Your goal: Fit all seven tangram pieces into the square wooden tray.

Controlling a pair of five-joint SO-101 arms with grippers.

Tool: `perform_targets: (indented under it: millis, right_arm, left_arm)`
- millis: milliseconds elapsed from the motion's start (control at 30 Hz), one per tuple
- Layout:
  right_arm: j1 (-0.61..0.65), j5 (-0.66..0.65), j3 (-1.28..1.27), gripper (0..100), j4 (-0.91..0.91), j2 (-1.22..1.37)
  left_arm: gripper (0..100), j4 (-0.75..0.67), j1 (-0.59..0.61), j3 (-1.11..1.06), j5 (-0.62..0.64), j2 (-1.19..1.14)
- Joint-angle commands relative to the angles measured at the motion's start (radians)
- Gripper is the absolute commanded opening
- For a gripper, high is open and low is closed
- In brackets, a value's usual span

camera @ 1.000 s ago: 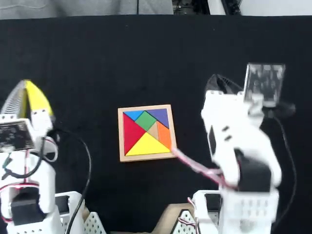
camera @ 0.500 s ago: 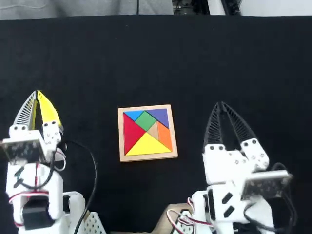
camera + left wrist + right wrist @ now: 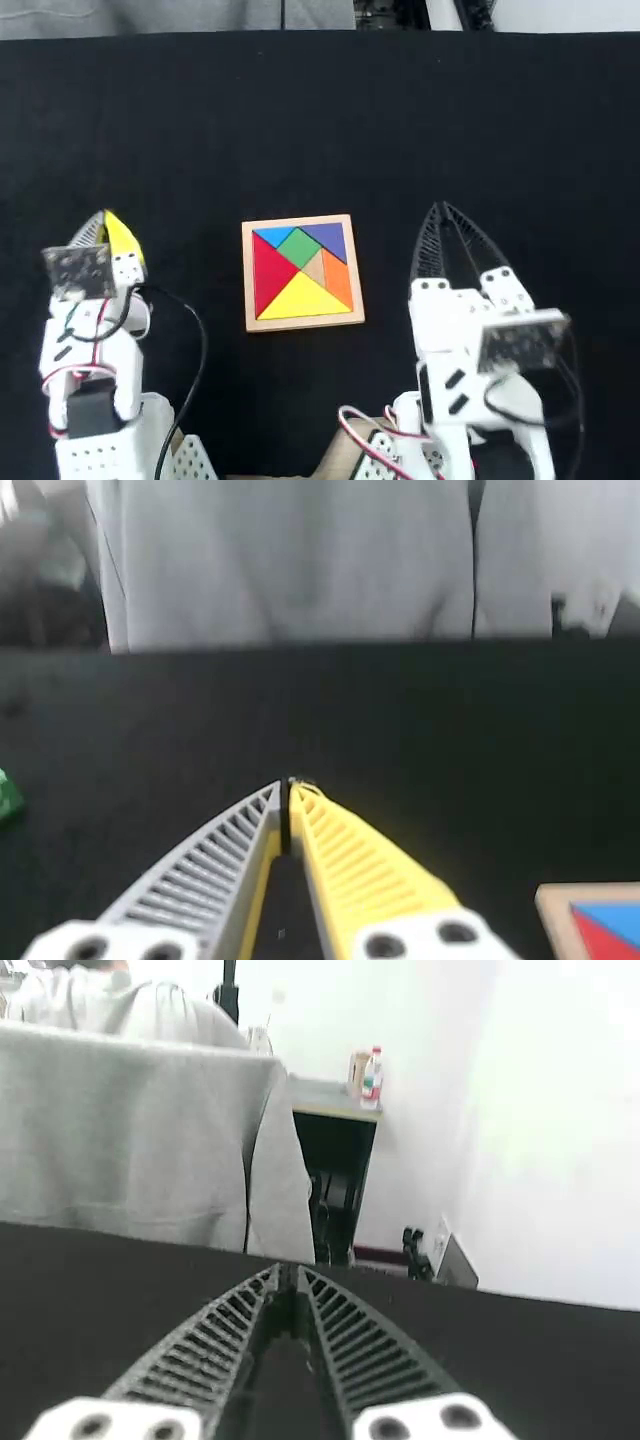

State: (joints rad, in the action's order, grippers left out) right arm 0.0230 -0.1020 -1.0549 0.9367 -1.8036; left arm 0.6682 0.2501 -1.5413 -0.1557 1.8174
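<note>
Yellow and pale grey are the two fingers of the left jaws. The yellow finger [image 3: 360, 865] and the grey finger [image 3: 200, 880] meet at their tips, clenched on nothing, over the black counter [image 3: 300, 120]. The right jaws are a pair of black lattice fingers [image 3: 210, 1350], likewise pressed together at the tips with nothing between them. In the high view the left arm [image 3: 90, 330] and the right arm [image 3: 480, 350] stand on either side of the tray, each well apart from it.

The square wooden tray [image 3: 305, 322] lies flat on the counter between the arms. Seven pieces fill it edge to edge:
- a large red triangle [image 3: 268, 275]
- a large yellow triangle [image 3: 300, 298]
- a blue triangle [image 3: 272, 237]
- a green square [image 3: 298, 248]
- a purple piece [image 3: 327, 238]
- an orange piece [image 3: 338, 280]
- a small tan triangle [image 3: 315, 268]

One corner of the tray shows in the left wrist view, just beside the yellow finger.

A small green thing [image 3: 6, 796] sits on the counter at the edge of that view; what it is cannot be told. Grey cloth [image 3: 290, 560] hangs beyond the counter's far edge. In the right wrist view a bottle [image 3: 373, 1075] stands on a desk [image 3: 335, 1110] in the room behind.
</note>
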Motion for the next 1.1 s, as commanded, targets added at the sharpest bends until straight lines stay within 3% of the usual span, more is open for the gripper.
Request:
perform_targets:
  millis: [0, 233, 467, 633, 767, 833, 1067]
  right_arm:
    - [0.006, -0.009, -0.088, 1.2, -0.092, -0.090]
    - [0.006, -0.009, -0.351, 1.2, -0.322, -0.090]
    - [0.006, -0.008, -0.487, 1.2, -0.353, -0.090]
    - [0.005, -0.009, -0.631, 1.2, -0.381, -0.087]
    - [-0.043, -0.003, -0.630, 1.2, -0.350, -0.087]
    - [-0.075, -0.003, -0.630, 1.2, -0.295, -0.088]
    - [-0.068, -0.009, -0.630, 1.2, -0.046, -0.088]
  left_arm:
    - [4, -0.127, -0.012, -0.140, 0.008, 0.006]
    - [17, -0.103, -0.139, -0.159, 0.121, -0.005]
    - [17, -0.095, -0.162, -0.159, 0.123, -0.012]
    - [16, 0.063, -0.171, -0.159, 0.127, -0.009]
    - [2, 0.175, -0.165, -0.159, 0.124, -0.008]
    - [5, 0.222, -0.163, -0.159, 0.126, -0.006]
    - [3, 0.269, -0.165, -0.159, 0.127, -0.012]
